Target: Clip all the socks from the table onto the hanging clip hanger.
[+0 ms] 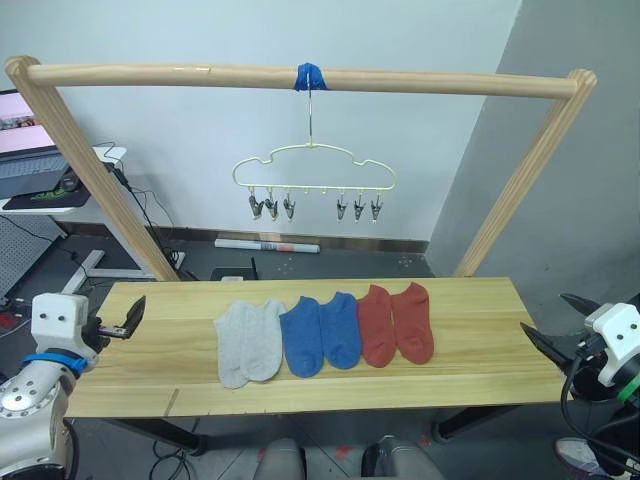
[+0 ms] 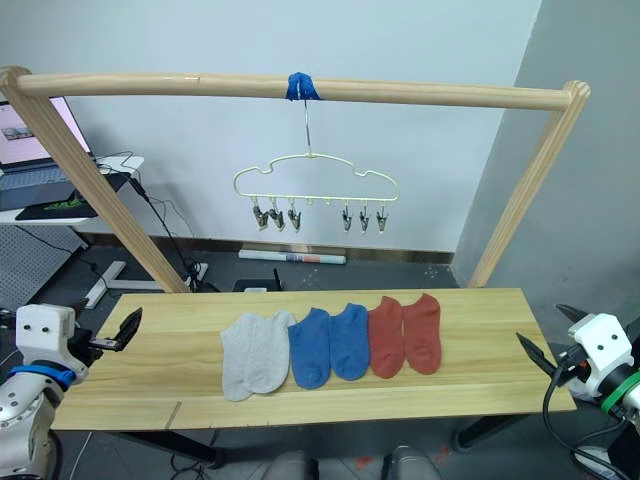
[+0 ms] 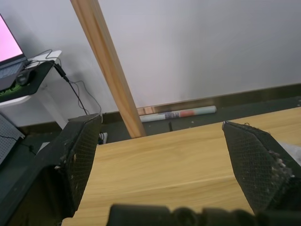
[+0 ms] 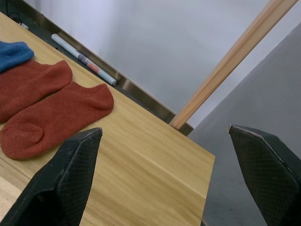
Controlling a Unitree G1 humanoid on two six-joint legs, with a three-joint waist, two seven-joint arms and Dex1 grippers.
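From the head views, six short knit ankle socks lie in a row across the middle of the long light wooden plank table (image 1: 470, 340): two light grey socks (image 1: 247, 340) toward the robot's left, two blue socks (image 1: 322, 333) in the centre, and two rust red socks (image 1: 396, 323) toward the right, each touching or slightly overlapping its neighbour. Above and behind them, the pale yellow cloud-shaped wire clip hanger (image 1: 314, 165) hangs by its hook from a thick wooden rail (image 1: 400, 80), with small metal clips in two groups of three on its bottom bar, all bare. The left gripper (image 1: 128, 322) hovers at the table's left end and the right gripper (image 1: 560, 335) at its right end, both well apart from the socks.

In the left wrist view, the left gripper's black fingers (image 3: 80, 155) stand spread wide over bare plank, holding nothing.

In the right wrist view, the right gripper's fingers (image 4: 70, 183) are likewise spread wide and empty, with the rust red pair lying near them
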